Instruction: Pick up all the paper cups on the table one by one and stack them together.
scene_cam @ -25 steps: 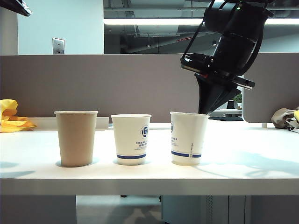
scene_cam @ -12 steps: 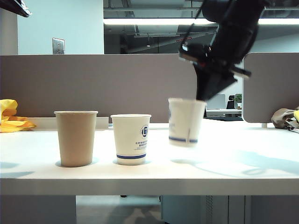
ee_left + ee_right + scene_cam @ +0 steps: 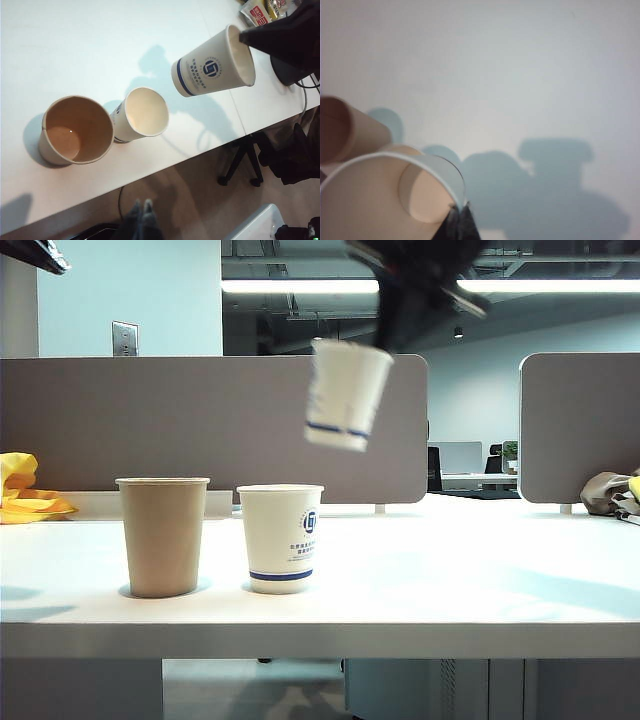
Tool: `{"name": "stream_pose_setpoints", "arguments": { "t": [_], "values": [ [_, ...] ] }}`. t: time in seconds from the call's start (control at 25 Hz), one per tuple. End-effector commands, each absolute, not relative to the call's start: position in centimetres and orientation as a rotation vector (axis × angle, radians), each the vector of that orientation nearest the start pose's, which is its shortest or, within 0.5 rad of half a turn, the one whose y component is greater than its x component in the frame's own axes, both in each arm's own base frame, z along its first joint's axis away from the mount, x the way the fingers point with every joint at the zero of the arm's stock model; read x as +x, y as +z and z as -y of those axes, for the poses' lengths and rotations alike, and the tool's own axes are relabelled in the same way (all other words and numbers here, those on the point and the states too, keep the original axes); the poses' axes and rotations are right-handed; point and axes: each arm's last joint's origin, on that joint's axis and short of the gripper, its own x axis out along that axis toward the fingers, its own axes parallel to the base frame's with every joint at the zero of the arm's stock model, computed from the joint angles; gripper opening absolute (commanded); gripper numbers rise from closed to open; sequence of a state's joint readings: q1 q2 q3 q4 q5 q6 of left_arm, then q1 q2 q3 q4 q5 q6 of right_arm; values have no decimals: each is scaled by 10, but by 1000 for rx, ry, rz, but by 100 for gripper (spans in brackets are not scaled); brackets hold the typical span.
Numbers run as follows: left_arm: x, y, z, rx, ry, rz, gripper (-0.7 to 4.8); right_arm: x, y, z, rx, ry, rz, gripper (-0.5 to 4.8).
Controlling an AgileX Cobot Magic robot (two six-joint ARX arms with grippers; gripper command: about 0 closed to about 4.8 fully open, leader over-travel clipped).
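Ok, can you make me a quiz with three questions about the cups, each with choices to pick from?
1. Where is the lifted white cup?
A. in the air above the table
B. inside the brown cup
C. on the floor

2. How many cups stand on the table?
A. one
B. two
C. four

3. What is the right pincer doing?
A. hanging open
B. pinching the lifted cup's rim
C. holding a spoon

Answers: 1 A, it hangs clear of the tabletop; 2 B, the brown cup and the other white cup; 3 B, its tips are closed on the rim.
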State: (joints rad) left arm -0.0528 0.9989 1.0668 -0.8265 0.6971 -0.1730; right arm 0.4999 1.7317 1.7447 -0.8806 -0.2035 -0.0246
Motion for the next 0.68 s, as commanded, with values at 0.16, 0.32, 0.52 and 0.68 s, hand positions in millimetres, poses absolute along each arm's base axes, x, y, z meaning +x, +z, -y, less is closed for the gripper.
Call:
{"name": "stream_pose_setpoints", "arguments": {
  "t": [0.16,0.32,0.52,0.68],
  "values": [
    [182,343,28,-390,-664,-769,-6,300,370,-231,-194,812,-752,-3],
    [181,343,28,-396,-672,-777,-6,297,353,-254,-224,858,-789,-3],
    [180,342,29,-404,-681,-787,-6,296,339,-278,-239,907,-780,-3],
    [180,342,28,-388,-678,-787,-6,296,343,-288,-229,935,-723,-3]
  ]
}}
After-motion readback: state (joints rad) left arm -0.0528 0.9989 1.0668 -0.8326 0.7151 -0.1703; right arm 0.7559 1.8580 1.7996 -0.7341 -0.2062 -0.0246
